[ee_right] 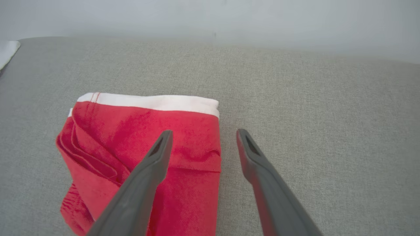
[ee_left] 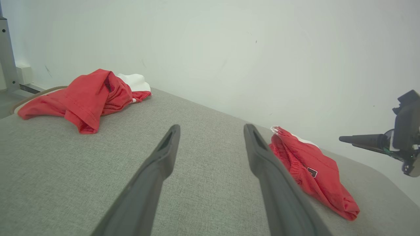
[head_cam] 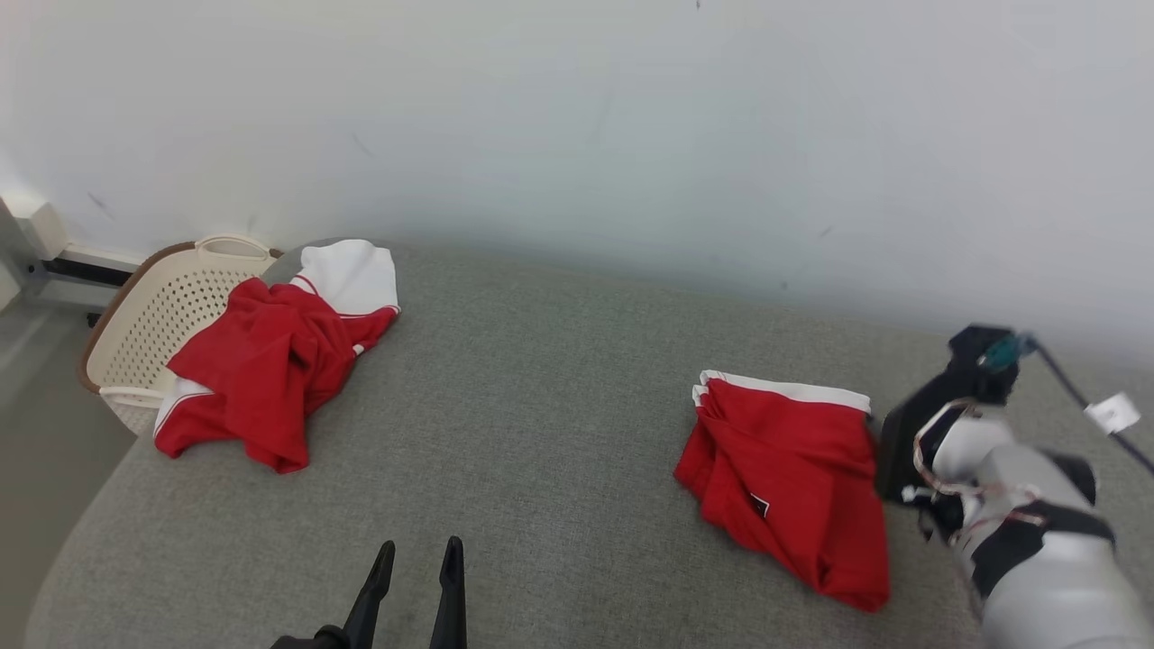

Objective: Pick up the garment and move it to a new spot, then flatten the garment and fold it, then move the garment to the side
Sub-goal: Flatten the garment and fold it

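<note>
Two arms | left gripper (head_cam: 420,543) spread, low | right gripper (ee_right: 204,132) spread over garment (ee_right: 131,131)

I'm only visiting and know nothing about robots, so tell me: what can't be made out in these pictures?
- Laundry basket, head view: much of its inside is hidden by the crumpled red-and-white garment draped over it.
- Label on the folded red garment, head view: too small to read.
- That garment's near edge, right wrist view: cut off by the bottom edge and partly behind the fingers of the right hand.
</note>
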